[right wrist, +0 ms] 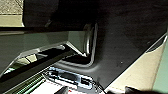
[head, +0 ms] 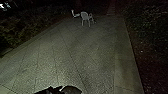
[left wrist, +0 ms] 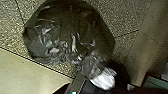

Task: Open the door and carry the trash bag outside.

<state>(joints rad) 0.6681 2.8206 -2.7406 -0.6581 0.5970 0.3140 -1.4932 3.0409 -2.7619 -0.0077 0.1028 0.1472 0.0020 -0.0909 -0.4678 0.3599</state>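
Where the left gripper (left wrist: 83,79) points in its wrist view, the bag (left wrist: 70,32) lies just beyond it, dark, shiny and wrinkled, its wide rounded body narrowing to a bunched neck that comes right up to the gripper. How far open the gripper is, and whether it has the neck fast, I cannot tell; nor can I tell how far open the right gripper is or whether it has hold of anything. A crumpled white piece (left wrist: 103,80) sits beside the bag's neck. While the left wrist view gives the bag close up, the head view gives the yard ahead, with a white chair (head: 85,16) standing at the far end of the paving and another pale object (head: 75,14) just to its left, and the right wrist view looks onto dark parts of the robot, with speckled paving past their edge. Near the bottom of the head view is a dark shape (head: 71,89), too dim to name. The paving (head: 75,50) is rough and speckled, cut by thin dark joints into slabs, with a smoother pale strip (left wrist: 22,72) near the bag. Outdoors in the dark, leafy plants (head: 15,35) border the left side and more growth (head: 147,27) the right.
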